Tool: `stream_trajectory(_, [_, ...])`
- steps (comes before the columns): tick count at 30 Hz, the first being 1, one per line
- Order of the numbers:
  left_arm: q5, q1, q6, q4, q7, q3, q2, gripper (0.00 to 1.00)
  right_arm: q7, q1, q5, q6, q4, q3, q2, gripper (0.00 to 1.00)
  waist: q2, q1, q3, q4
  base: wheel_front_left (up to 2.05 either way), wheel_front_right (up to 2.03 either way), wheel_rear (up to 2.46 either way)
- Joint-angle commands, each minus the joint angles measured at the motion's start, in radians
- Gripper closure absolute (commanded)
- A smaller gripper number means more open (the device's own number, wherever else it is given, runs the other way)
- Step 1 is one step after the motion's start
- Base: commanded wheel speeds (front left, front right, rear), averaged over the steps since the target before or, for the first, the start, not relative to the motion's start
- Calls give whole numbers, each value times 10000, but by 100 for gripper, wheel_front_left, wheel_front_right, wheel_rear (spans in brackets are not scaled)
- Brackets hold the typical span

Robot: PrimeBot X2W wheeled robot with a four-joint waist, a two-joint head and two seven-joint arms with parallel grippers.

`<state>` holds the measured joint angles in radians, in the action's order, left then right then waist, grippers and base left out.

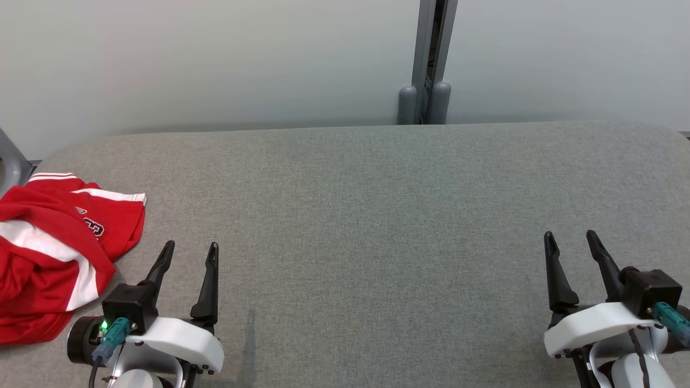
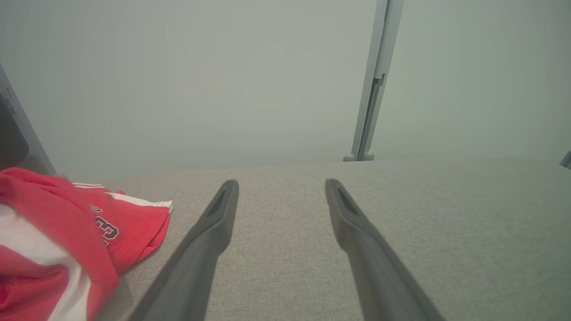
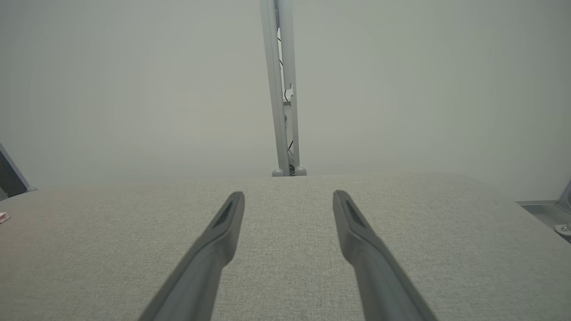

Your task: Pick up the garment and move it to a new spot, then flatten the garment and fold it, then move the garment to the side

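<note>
A red garment (image 1: 51,253) with white stripes and dark lettering lies crumpled at the left edge of the grey fabric table (image 1: 377,215). In the left wrist view the garment (image 2: 58,240) shows at the lower left. My left gripper (image 1: 191,249) hovers open just right of the garment, apart from it, nothing between its fingers. The left gripper (image 2: 281,185) points across bare fabric. My right gripper (image 1: 570,236) stands open at the lower right, far from the garment. Its fingers are spread over bare table in the right wrist view, right gripper (image 3: 289,196) empty.
A grey post (image 1: 428,64) stands behind the table's far edge against a pale wall. A grey frame piece (image 1: 11,161) shows at the far left, beside the garment. A metal ledge (image 3: 548,214) sits off the table's right side.
</note>
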<state>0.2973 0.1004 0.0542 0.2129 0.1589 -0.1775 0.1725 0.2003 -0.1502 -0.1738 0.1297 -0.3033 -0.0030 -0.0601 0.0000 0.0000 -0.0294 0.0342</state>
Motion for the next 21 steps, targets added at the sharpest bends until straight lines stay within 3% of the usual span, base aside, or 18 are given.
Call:
stream_trajectory(1, [-100,-57,62,45,-35,-9,43,0,94,-34,90,18,-49,8,-1,0,0,0,20,-9,0,0,0])
stream_trajectory(21, [225,88,27,82,-205,-143,100,0,106,13,-187,18,-165,-48,39,0,0,0,81,115,0,0,0])
